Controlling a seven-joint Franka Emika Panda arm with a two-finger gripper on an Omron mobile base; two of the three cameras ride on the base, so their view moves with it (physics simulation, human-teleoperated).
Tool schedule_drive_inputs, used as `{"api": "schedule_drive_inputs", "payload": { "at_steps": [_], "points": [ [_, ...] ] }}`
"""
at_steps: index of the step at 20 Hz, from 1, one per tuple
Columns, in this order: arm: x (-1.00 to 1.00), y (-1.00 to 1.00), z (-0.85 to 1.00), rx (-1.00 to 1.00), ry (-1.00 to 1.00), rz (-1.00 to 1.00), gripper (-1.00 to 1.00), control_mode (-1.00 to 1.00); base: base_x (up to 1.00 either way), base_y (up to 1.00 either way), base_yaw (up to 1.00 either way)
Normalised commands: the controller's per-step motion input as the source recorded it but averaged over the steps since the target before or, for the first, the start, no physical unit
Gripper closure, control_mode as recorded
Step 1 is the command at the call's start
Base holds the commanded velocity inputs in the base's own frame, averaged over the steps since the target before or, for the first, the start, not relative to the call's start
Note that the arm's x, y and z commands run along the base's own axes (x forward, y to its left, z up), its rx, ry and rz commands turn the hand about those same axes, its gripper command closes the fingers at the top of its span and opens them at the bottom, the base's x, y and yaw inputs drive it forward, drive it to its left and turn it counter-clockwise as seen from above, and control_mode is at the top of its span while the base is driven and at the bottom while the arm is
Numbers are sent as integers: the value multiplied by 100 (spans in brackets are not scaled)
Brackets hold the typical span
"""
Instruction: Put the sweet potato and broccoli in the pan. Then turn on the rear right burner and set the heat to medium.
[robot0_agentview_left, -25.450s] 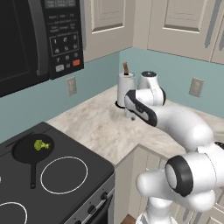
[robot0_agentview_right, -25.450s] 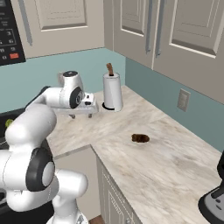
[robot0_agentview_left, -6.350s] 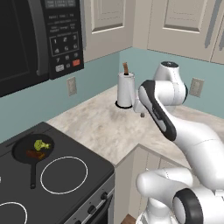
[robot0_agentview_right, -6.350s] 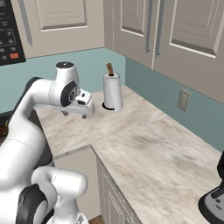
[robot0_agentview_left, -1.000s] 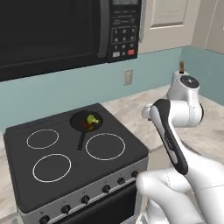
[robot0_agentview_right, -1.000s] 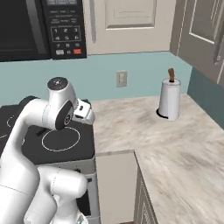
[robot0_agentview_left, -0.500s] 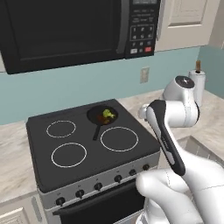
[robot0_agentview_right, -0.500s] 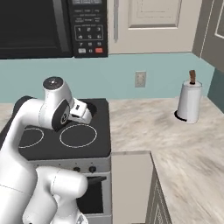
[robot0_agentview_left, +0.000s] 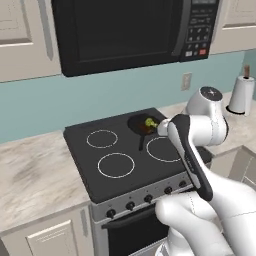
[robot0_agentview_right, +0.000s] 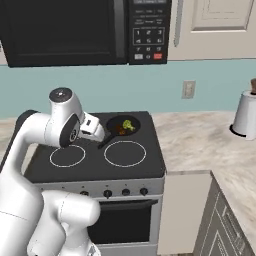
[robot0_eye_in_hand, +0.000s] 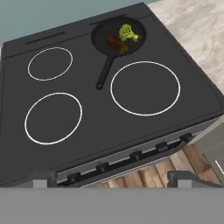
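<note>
Sweet potato (robot0_eye_in_hand: 116, 44) and broccoli (robot0_eye_in_hand: 127, 33) both sit inside the pan (robot0_eye_in_hand: 105, 39), touching or just beside each other, broccoli on the far side of the potato as seen from the gripper. Pan is on the rear right burner (robot0_eye_in_hand: 139, 22) of the black glass cooktop (robot0_eye_in_hand: 87, 83), covering nearly all of that zone; its long straight handle (robot0_eye_in_hand: 104, 72) points back toward the gripper and a bit left, ending between the two front rings. In the hand view the gripper looks down on the whole cooktop from above its front edge, pan well ahead of it and slightly right. Large white ring, front right (robot0_eye_in_hand: 145, 88), is just this side of the pan; two smaller rings (robot0_eye_in_hand: 53, 117) lie left of it, front and rear. Row of dark knobs (robot0_eye_in_hand: 131, 155) runs along the stove's front panel, directly below the gripper's view. Gripper (robot0_agentview_right: 96, 131) hangs above the cooktop, near the pan handle, jaws spread wide, nothing between them. In the right base view it sits just left of the pan. Black microwave (robot0_agentview_right: 85, 30) is mounted above the stove; pale marble worktop (robot0_agentview_right: 200, 140) runs off to the gripper's right, with a white paper towel roll (robot0_agentview_right: 246, 116) standing far along it by the teal wall. Wall outlet (robot0_agentview_right: 188, 89) sits behind the worktop.
</note>
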Motion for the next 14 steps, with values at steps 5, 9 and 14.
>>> {"api": "schedule_drive_inputs", "payload": {
  "at_steps": [5, 9, 14],
  "points": [
    [0, 0, 0, 0, 0, 0, -100, 100, 0, 73, 4],
    [0, 0, 0, 0, 0, 0, -100, 100, 0, 42, 1],
    [0, 0, 0, 0, 0, 0, -100, 100, 0, 29, 7]
  ]
}}
